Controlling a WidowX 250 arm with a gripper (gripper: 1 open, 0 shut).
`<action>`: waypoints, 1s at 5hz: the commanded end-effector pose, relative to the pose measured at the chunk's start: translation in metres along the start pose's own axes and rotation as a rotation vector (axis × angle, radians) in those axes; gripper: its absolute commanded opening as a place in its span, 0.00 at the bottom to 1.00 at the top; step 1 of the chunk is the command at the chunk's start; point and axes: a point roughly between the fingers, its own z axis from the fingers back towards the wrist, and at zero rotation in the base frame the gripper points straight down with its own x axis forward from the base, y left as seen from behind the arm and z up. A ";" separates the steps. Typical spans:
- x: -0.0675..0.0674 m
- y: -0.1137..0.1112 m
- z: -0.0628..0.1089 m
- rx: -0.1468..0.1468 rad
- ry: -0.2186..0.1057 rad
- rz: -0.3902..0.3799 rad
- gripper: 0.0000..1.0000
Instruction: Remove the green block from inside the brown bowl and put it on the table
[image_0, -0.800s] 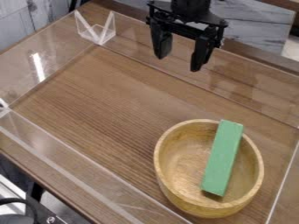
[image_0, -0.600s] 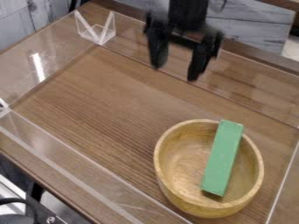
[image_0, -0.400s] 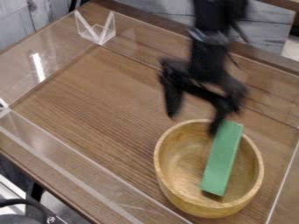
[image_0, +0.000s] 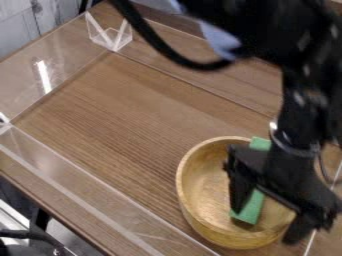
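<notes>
Clear plastic piece (image_0: 110, 32): a small, angular, transparent object, well apart from the fingers, toward the upper left of the view. Clear plastic wall (image_0: 34, 80): a low, transparent edging, likewise well apart from the fingers, on the view's left side. Black cable (image_0: 30, 236): a dark, curved, looped line at the lower left corner of the view, farther left than the fingers and apart from them. Grey-white patterned surface (image_0: 297, 22): a pale area with dark streaks, above the fingers at the upper right of the view, partly hidden.
</notes>
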 end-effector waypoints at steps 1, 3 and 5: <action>-0.002 0.016 0.021 -0.034 -0.039 0.037 1.00; 0.004 0.029 0.029 -0.081 -0.061 0.086 1.00; 0.008 0.028 0.023 -0.100 -0.070 0.102 1.00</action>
